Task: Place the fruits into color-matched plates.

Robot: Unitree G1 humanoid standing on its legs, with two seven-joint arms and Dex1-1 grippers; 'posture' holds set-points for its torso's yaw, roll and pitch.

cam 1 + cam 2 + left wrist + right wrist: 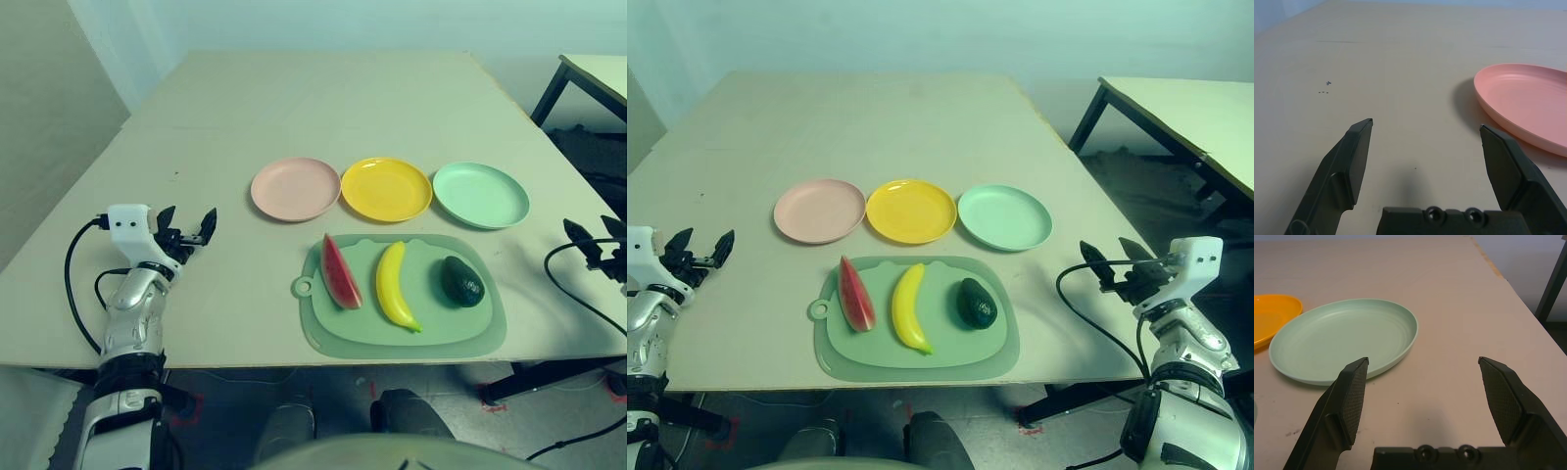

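A red watermelon wedge (340, 273), a yellow banana (395, 286) and a dark green avocado (461, 281) lie side by side on a pale-green mat (323, 331). Behind the mat stand a pink plate (295, 188), a yellow plate (386, 188) and a mint green plate (481, 194), all bare. My left gripper (187, 230) hovers open over the table's left side, pointing toward the pink plate (1528, 110). My right gripper (1107, 262) is open at the table's right edge, pointing at the mint green plate (1344, 338).
A second table (1185, 108) with black legs stands off to the right. Black cables (83, 284) loop from both wrists. The far half of the table (323, 98) is bare.
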